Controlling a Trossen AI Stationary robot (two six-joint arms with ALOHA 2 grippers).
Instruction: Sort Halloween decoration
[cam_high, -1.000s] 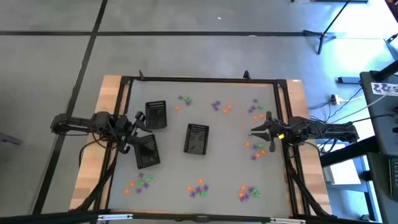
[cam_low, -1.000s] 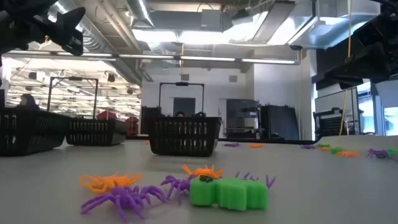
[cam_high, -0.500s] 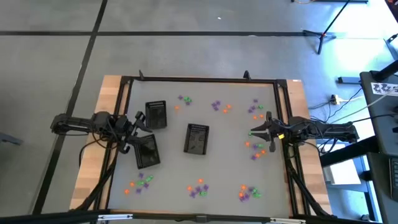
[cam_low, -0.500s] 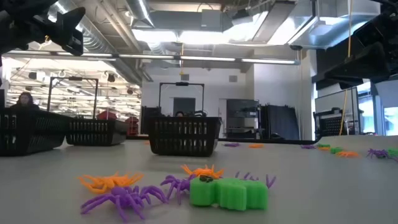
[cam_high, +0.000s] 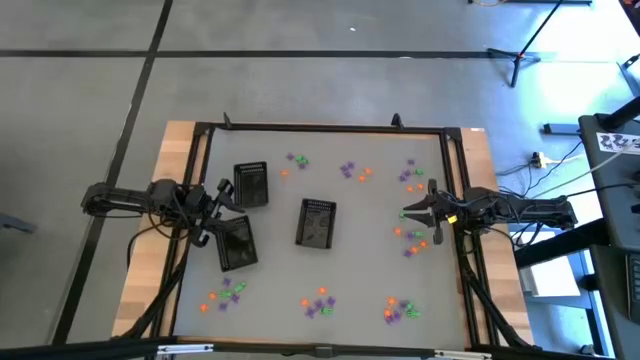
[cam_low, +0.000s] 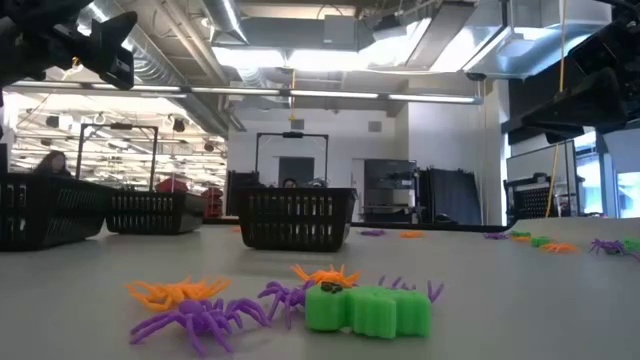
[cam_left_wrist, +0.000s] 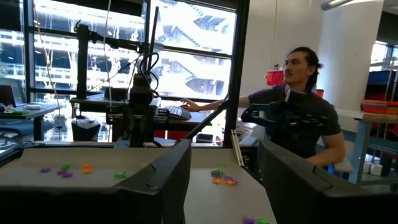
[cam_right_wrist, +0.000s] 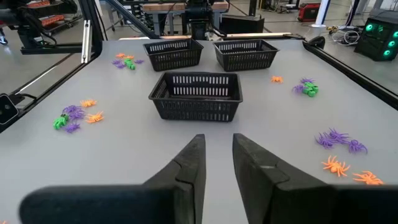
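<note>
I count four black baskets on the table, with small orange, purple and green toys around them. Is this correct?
Not quite: the high view shows three black baskets, not four. The small orange, purple and green toys do lie scattered around them on the table.

Tiny orange, purple, green trinkets (cam_high: 318, 303), scattered clusters on table
</note>
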